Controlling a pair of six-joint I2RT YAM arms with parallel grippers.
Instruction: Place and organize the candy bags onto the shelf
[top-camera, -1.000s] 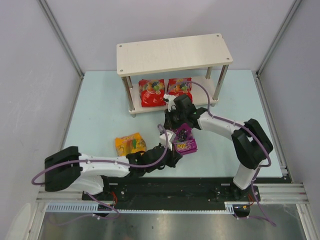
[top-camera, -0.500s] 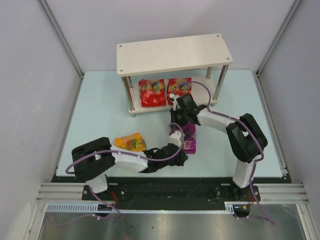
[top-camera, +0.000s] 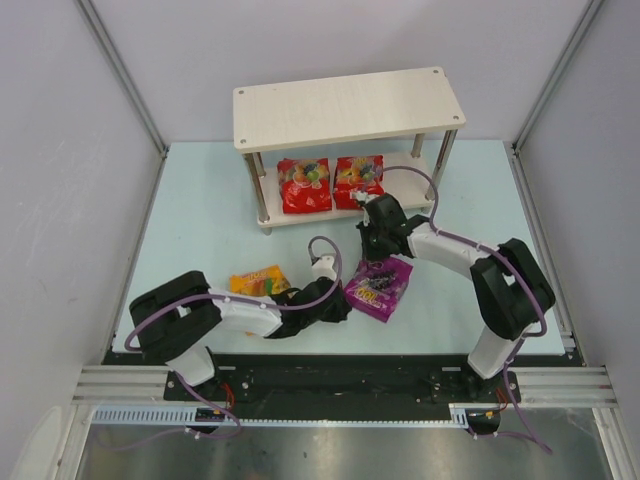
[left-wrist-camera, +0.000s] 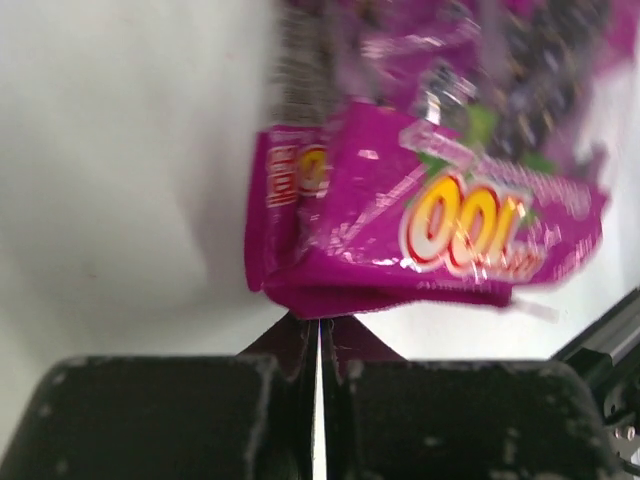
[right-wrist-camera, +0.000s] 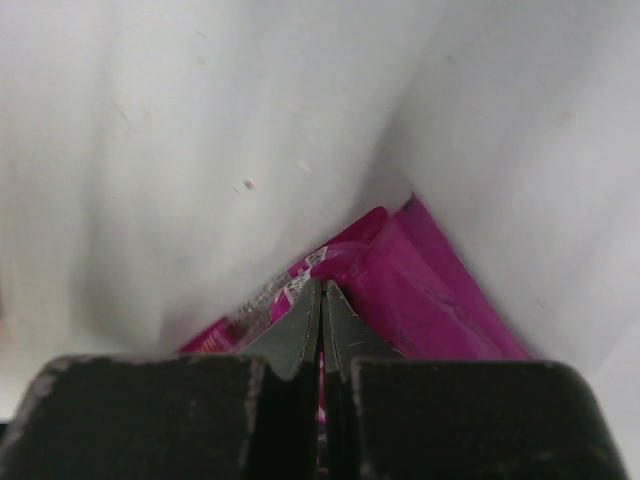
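The purple candy bag (top-camera: 380, 288) lies tilted on the table in front of the shelf (top-camera: 350, 105). It fills the upper right of the left wrist view (left-wrist-camera: 430, 200). My right gripper (top-camera: 375, 250) is shut on its far top edge (right-wrist-camera: 430, 300), with magenta showing between the jaws (right-wrist-camera: 320, 290). My left gripper (top-camera: 340, 300) is shut, its tips (left-wrist-camera: 320, 325) at the bag's near-left edge with bare table showing through the slit. Two red bags (top-camera: 304, 185) (top-camera: 358, 178) lie side by side on the shelf's lower board. The orange-yellow bag (top-camera: 258, 282) lies on the table beside my left arm.
The shelf's top board is bare. Its metal front posts (top-camera: 262, 205) (top-camera: 438, 175) stand close behind my right arm. A black rail (top-camera: 350, 375) runs along the table's near edge, and grey walls close in both sides.
The purple bag has swung from upright between both grippers down and right onto the table. My right gripper moved right. My left arm folded back to the left.
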